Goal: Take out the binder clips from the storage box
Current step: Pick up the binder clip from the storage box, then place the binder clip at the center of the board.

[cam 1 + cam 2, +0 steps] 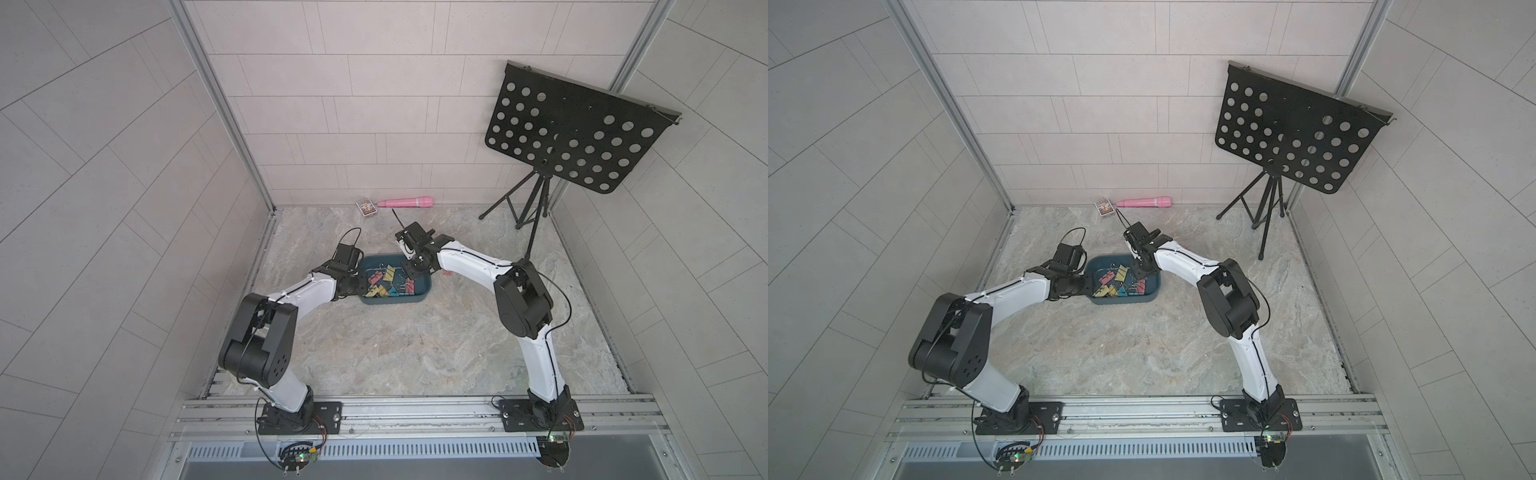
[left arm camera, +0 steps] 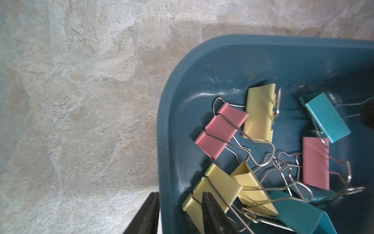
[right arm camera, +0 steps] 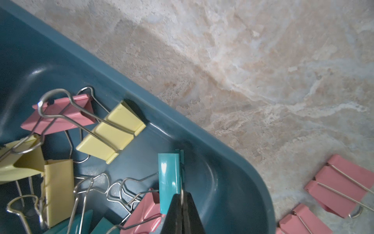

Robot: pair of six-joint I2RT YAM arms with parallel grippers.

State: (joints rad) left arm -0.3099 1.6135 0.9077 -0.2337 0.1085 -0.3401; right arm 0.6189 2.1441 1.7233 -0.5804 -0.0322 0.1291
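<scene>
No text, label, brand, number or sign can be read in any of the views. A colourful print is seen on the small card box [image 1: 367, 208] at the far edge of the table [image 1: 415, 340], but it is too small and too blurred to be made out as letters or figures.
</scene>
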